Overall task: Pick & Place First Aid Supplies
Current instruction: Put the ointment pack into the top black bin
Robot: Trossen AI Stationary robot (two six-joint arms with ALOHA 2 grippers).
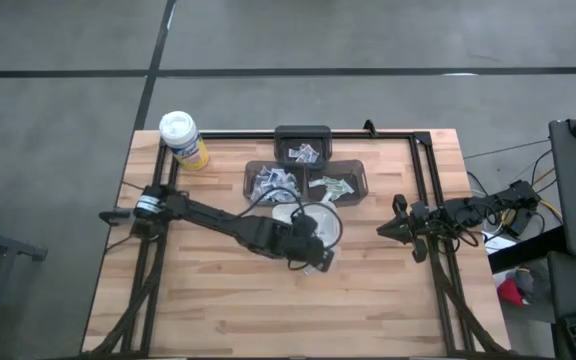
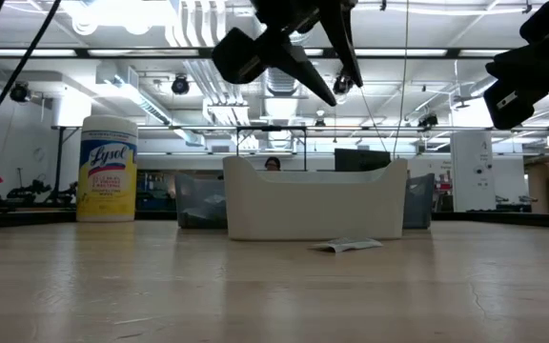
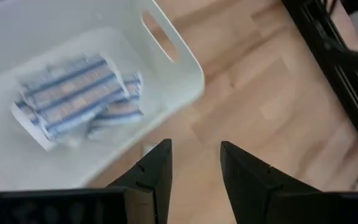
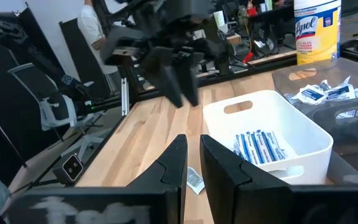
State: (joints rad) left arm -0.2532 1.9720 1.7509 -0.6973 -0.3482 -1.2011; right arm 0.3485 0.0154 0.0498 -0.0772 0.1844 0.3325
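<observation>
Lying loose on the tabletop point(image 2: 255, 286), one packet point(image 2: 351, 246) sits just beside the white tray point(image 2: 313, 205) of packets point(image 3: 79, 93), so the empty, part-open left hand point(image 3: 194, 163) above probably must drop and grab it.

In the high view the left gripper point(image 1: 313, 255) covers much of the white tray point(image 1: 330, 228), so the packets inside it cannot be seen there; the packets in the three dark bins point(image 1: 303, 144) are too small to tell apart; in the low view the tray's wall point(image 2: 313, 200) hides its contents, and the right arm point(image 2: 532, 62) is cut off by the picture's edge; in the left wrist view the packets point(image 3: 79, 93) are blurred, their print unreadable.
</observation>
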